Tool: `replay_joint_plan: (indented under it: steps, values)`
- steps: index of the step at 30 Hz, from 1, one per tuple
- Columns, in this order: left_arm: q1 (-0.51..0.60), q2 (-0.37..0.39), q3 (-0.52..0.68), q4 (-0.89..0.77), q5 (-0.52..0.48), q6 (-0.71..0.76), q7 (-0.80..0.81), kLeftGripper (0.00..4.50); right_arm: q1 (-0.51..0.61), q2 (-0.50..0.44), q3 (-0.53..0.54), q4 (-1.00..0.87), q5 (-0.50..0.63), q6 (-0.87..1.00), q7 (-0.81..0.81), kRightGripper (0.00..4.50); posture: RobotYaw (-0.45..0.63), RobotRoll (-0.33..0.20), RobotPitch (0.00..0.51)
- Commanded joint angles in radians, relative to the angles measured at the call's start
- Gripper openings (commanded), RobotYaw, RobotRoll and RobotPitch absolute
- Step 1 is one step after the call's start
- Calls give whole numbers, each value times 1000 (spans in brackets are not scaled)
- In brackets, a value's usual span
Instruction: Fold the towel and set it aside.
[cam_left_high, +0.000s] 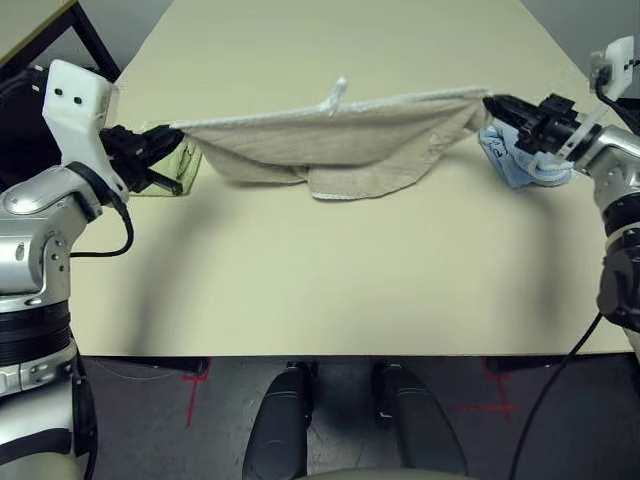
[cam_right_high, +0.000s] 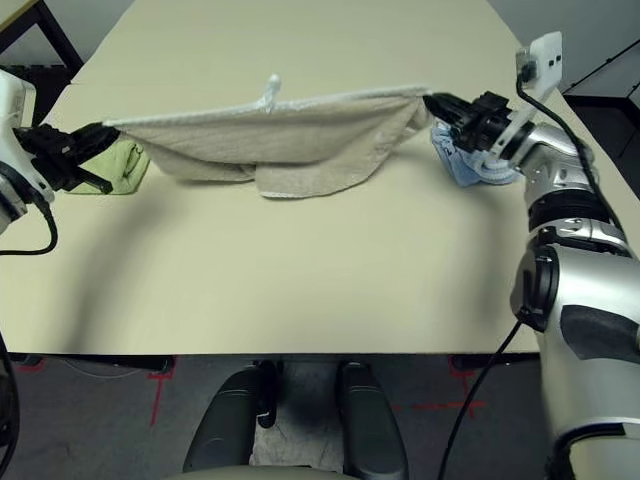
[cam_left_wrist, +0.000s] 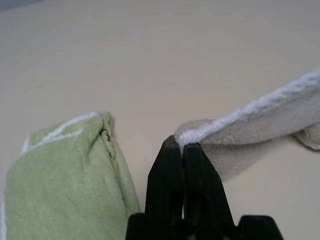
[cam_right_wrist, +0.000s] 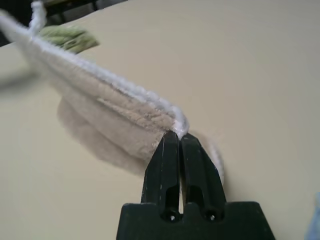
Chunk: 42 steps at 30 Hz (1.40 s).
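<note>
Both end effectors, left (cam_left_wrist: 182, 146) and right (cam_right_wrist: 176, 134), clamped on towel (cam_left_high: 340, 140) corners

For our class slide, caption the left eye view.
Left gripper and right gripper stretch the beige towel taut above the table.

Beige-tan towel (cam_left_high: 340, 140), white-stitched edge taut and lifted, small loop sticking up mid-edge, lower folds sagging toward the tabletop

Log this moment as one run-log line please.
phase: towel stretched above table | left gripper: shut on towel corner | right gripper: shut on opposite corner | fold: not finished
</note>
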<state>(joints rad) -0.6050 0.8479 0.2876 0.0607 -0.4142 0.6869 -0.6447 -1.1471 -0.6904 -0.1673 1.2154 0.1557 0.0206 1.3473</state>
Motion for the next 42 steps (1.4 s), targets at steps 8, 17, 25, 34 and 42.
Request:
replay_joint_plan:
  steps: [8,17,25,34,42]
  values:
    - [-292,-45,-125,459,182,-254,56,29,-37,43,103,40,-178,-216,-437,0,-44,0,267]
    - [-678,-114,-104,1007,290,-840,355,29,-215,143,9,91,-200,-416,-1235,0,-35,0,288]
    - [-598,-173,-51,982,212,-1033,200,29,-185,174,-99,87,-74,-559,-987,0,-27,0,291]
    - [-95,12,-159,433,110,-457,-320,29,-25,73,49,87,-170,-519,-364,0,-30,0,294]
    - [-33,91,-172,302,109,-283,-433,29,-29,31,139,89,-257,-476,-237,0,-23,0,288]
